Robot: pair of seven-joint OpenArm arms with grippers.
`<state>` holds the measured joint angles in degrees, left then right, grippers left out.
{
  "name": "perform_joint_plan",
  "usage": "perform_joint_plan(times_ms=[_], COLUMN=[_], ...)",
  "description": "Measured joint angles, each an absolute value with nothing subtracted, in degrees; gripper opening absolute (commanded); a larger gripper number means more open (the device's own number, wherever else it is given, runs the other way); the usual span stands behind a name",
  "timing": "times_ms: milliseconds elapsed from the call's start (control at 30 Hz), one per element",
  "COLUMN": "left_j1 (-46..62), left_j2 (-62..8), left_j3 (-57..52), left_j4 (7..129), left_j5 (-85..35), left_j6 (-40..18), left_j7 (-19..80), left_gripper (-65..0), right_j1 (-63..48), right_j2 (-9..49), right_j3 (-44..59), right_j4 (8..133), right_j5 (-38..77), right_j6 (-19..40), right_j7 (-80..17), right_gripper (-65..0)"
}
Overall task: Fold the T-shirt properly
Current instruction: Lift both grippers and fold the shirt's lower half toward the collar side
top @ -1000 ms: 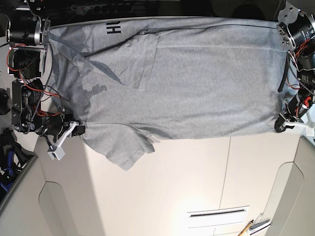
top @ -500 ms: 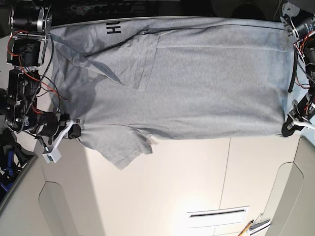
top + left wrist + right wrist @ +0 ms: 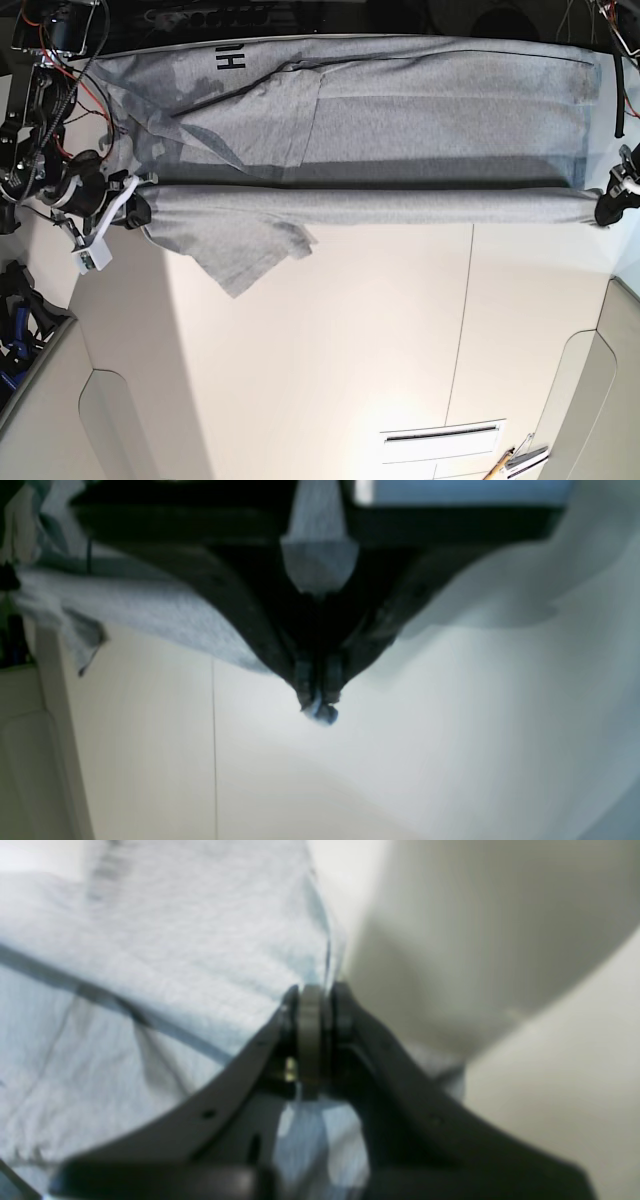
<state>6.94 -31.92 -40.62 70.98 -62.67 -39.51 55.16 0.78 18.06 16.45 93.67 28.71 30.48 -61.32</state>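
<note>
While the T-shirt (image 3: 400,130) is spread on the table (image 3: 330,350), its near long edge is held raised between the right gripper (image 3: 138,207) and the left gripper (image 3: 604,208), both clamped on fabric. A lengthwise fold is judged in hand; an even carry toward the far edge is required next.

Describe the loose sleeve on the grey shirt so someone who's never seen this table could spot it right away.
Find the grey T-shirt stretched across the far end of the pale table. Follow its lifted near edge toward the right gripper, on the base view's left. The sleeve is the flap hanging from that edge onto the table, the only part jutting past the straight fold.
</note>
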Motion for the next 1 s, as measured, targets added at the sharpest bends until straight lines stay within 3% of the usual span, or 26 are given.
perform_joint_plan(times_ms=[367,733,767,833,867,900,1000], left_j1=[17.3,17.6,17.6,17.6,17.6,17.6,17.6], left_j2=[-31.7,-31.4,-31.4,-31.4,-31.5,-31.5,-31.5], left_j3=[-45.1,-45.1,-45.1,-45.1,-45.1,-45.3,-45.3], left_j4=[73.4,73.4,73.4,73.4,73.4,73.4,73.4], left_j5=[-66.5,-67.1,-67.1,-66.9,-66.8,-66.9,-67.2], left_j6=[-39.6,-39.5,-39.5,-39.5,-39.5,-39.5,-39.5], left_j7=[60.4,60.9,60.9,60.9,60.8,60.8,60.8], left_gripper=[-65.0,-65.0,-57.6,-44.2,-40.7,-40.0,-40.0], right_j1=[-10.3,-16.2,-16.1,-16.0,-16.0,-16.0,-16.0], right_j2=[17.9,17.9,17.9,17.9,18.0,18.0,18.1], right_j3=[24.1,25.0,25.0,25.0,25.1,25.1,25.2], right_j4=[103.7,104.4,104.4,104.4,104.4,104.4,104.4], right_j5=[31.8,32.2,32.1,32.1,31.9,31.3,31.3], right_j6=[30.5,30.7,30.7,30.6,30.5,30.5,30.4], right_j7=[-63.0,-63.3,-63.3,-63.3,-63.2,-63.0,-62.4], right_gripper=[-65.0,-65.0,-65.0,-51.0,-44.4,-41.0,-40.4])
